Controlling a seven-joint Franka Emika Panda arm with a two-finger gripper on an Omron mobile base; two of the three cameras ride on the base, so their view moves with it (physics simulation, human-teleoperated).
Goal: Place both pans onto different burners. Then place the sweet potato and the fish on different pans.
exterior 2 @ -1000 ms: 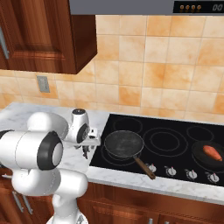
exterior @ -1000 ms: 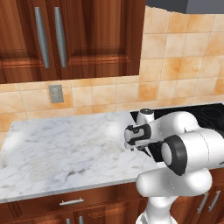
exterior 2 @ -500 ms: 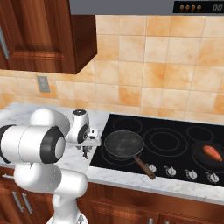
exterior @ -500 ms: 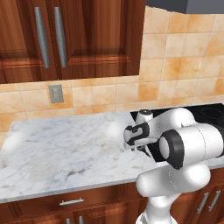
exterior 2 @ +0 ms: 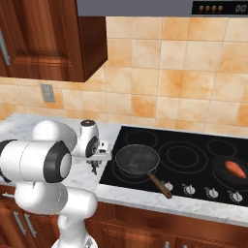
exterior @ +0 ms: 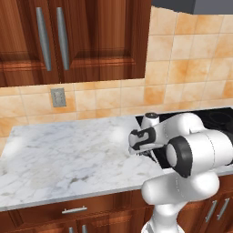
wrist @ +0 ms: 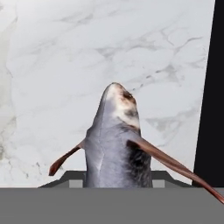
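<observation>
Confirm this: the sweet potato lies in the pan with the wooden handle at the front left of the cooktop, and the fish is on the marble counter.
Not quite. The pan with the wooden handle is empty. The right base view shows the sweet potato in the other pan, at the cooktop's right. The fish is over the marble counter, as you said.

Fish (wrist: 114,144) tail cut off at bottom edge

We see a white marble tabletop (exterior: 68,154) running beneath tiled wall, with a glossy black glass cooktop (exterior 2: 193,160) set into it. On the cooktop's near left burner (exterior 2: 137,160) sits a black pan with a brown wooden handle (exterior 2: 138,161). At the far right, a second pan (exterior 2: 231,168) holds an orange sweet potato (exterior 2: 234,168). A grey fish (wrist: 114,144) lies just above the marble, beside the cooktop's edge.
</observation>
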